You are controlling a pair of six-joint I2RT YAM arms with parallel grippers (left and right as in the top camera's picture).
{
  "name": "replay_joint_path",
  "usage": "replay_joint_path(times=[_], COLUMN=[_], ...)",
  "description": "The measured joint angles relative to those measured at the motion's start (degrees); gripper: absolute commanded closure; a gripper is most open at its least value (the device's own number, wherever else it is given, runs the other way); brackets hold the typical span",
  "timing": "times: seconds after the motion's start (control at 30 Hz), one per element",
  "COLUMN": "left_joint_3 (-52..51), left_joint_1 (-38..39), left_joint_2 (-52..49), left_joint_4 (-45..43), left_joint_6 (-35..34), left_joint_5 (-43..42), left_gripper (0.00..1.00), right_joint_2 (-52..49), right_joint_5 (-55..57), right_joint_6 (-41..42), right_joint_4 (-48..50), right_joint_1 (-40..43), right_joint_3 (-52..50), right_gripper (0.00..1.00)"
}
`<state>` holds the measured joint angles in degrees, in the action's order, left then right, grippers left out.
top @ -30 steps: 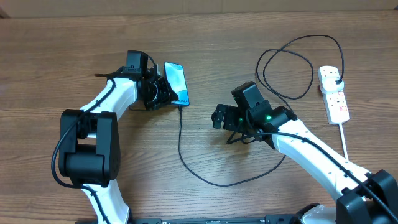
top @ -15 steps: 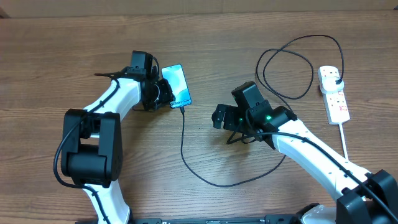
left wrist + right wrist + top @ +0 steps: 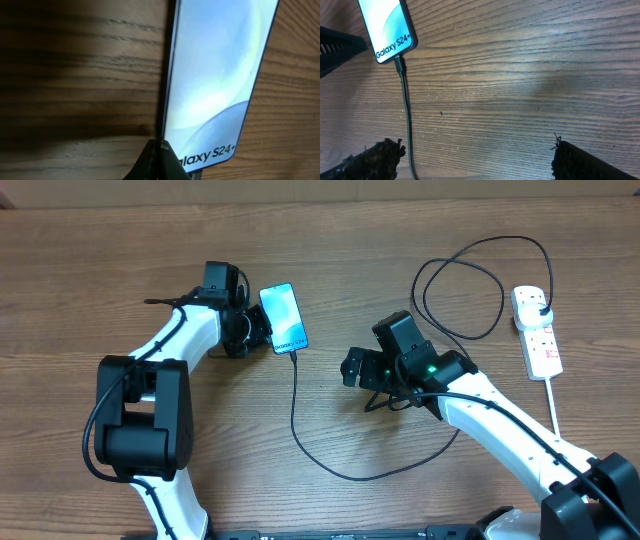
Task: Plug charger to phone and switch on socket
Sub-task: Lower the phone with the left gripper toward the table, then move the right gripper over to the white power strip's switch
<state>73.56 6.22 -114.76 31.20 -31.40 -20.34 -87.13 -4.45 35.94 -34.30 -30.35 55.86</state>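
Note:
The phone (image 3: pixel 283 318) lies at the table's left centre, its light-blue screen lit; it also shows in the left wrist view (image 3: pixel 215 75) and the right wrist view (image 3: pixel 385 22). The charger (image 3: pixel 293 405) is a thin black cable whose tip sits in the phone's bottom end (image 3: pixel 398 62). It loops across the table to a white plug (image 3: pixel 541 307) in the socket (image 3: pixel 541 348). My left gripper (image 3: pixel 160 152) is shut on the phone's left edge near the bottom corner. My right gripper (image 3: pixel 475 160) is open and empty above bare wood, right of the cable.
The white power strip's cord (image 3: pixel 553 405) runs toward the front right edge. The cable makes a wide loop (image 3: pixel 460 290) at the back right and a low loop (image 3: pixel 370 476) in front of my right arm.
My left gripper has shifted slightly left and turned, and the phone has tilted a little with it. The right arm has not moved.

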Motion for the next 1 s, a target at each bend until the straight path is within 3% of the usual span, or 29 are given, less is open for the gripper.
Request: replay_joint_path(times=[0.33, 0.6, 0.87, 0.97, 1.0], left_joint_3=[0.0, 0.0, 0.0, 0.0, 0.0], left_joint_1=[-1.2, -1.2, -1.2, -1.2, -1.2], left_joint_2=[0.0, 0.0, 0.0, 0.0, 0.0], left_joint_4=[0.0, 0.3, 0.2, 0.1, 0.1], left_joint_6=[0.0, 0.0, -0.1, 0.0, 0.0], left_joint_5=[2.1, 2.8, 0.4, -0.1, -0.4], left_gripper=[0.94, 0.83, 0.96, 0.96, 0.96], right_joint_2=[0.0, 0.0, 0.0, 0.0, 0.0], right_joint_5=[0.0, 0.0, -1.0, -1.3, -1.3], right_joint_6=[0.0, 0.0, 1.4, 0.8, 1.0], right_joint_4=[0.0, 0.0, 3.8, 5.7, 5.6], right_joint_1=[0.0, 0.0, 0.0, 0.3, 0.5], right_joint_3=[0.0, 0.0, 0.0, 0.1, 0.1], right_gripper=[0.0, 0.0, 0.0, 0.3, 0.46])
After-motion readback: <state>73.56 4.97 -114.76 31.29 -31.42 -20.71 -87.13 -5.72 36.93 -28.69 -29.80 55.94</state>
